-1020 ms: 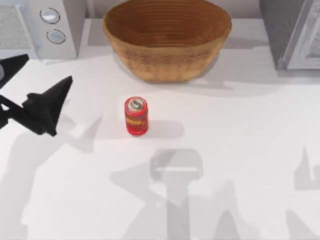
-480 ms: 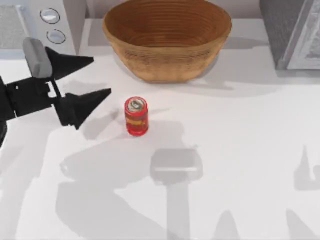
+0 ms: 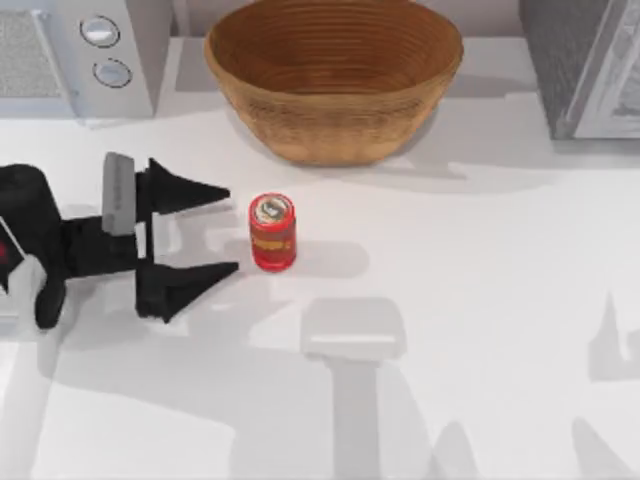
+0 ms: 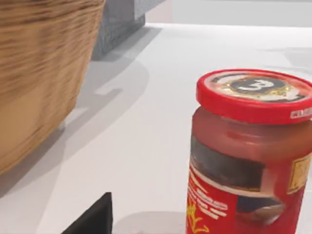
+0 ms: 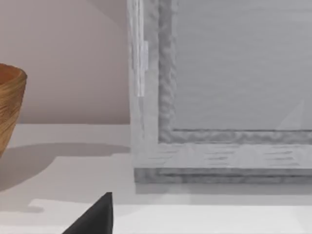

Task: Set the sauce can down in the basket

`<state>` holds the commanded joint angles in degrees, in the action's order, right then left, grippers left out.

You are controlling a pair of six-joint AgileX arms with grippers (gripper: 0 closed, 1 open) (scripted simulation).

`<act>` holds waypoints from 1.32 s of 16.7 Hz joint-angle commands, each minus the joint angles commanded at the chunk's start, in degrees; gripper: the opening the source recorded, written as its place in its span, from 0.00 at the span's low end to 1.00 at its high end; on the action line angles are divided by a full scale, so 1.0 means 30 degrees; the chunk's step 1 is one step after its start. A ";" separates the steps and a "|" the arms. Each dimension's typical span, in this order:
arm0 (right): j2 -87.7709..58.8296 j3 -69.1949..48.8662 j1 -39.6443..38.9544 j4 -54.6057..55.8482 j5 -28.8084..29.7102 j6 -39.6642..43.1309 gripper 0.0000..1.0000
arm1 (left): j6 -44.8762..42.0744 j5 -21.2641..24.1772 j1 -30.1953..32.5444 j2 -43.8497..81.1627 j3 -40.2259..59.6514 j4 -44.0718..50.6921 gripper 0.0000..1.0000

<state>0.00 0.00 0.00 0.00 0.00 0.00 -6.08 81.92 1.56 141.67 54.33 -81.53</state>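
Upright, glossy cylindrical sauce can (image 3: 272,232) beside ribbed wicker basket (image 3: 333,125)

The surface (image 3: 480,300) is plain white and smooth, and several soft grey shadows lie across it. At the far left corner in the top view stands a light grey appliance (image 3: 120,60), box-shaped, with two round knobs (image 3: 100,32) on its front, one above the other, and a panel with a fine mesh pattern at its left. At the far right corner stands a second grey appliance (image 3: 590,65), with a darker textured side and a paler framed front. In the right wrist view this framed front (image 5: 224,97) is seen close, before a pale pinkish wall (image 5: 63,58).
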 joint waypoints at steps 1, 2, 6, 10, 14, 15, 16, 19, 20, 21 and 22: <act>0.0000 0.0000 0.0000 0.0000 0.0000 0.0000 1.00 | -0.0054 0.0236 0.0015 0.0404 0.0191 -0.0268 1.00; 0.0000 0.0000 0.0000 0.0000 0.0000 0.0000 1.00 | -0.0082 0.0361 0.0024 0.0617 0.0293 -0.0411 1.00; 0.0000 0.0000 0.0000 0.0000 0.0000 0.0000 1.00 | -0.0082 0.0361 0.0024 0.0617 0.0293 -0.0411 1.00; 0.0000 0.0000 0.0000 0.0000 0.0000 0.0000 1.00 | 0.0211 -0.0146 0.0511 0.0616 0.0534 -0.0456 1.00; 0.0000 0.0000 0.0000 0.0000 0.0000 0.0000 1.00 | 0.0819 -0.1925 0.2314 0.0958 0.1337 -0.0613 1.00; 0.0000 0.0000 0.0000 0.0000 0.0000 0.0000 1.00 | 0.0902 -0.2371 0.2760 0.1072 0.1514 -0.0633 1.00; 0.0000 0.0000 0.0000 0.0000 0.0000 0.0000 1.00 | 0.0956 -0.2739 0.3137 0.1172 0.1659 -0.0648 1.00; 0.0000 0.0000 0.0000 0.0000 0.0000 0.0000 1.00 | 0.0994 -0.3065 0.3463 0.1265 0.1781 -0.0657 1.00; 0.0000 0.0000 0.0000 0.0000 0.0000 0.0000 1.00 | 0.0994 -0.3065 0.3463 0.1265 0.1781 -0.0657 1.00; 0.0000 0.0000 0.0000 0.0000 0.0000 0.0000 1.00 | 0.0994 -0.3065 0.3463 0.1265 0.1781 -0.0657 1.00; 0.0000 0.0000 0.0000 0.0000 0.0000 0.0000 1.00 | 0.0994 -0.3065 0.3463 0.1265 0.1781 -0.0657 0.92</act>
<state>0.00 0.00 0.00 0.00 0.00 0.00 -3.10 72.72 11.95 145.46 59.67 -83.50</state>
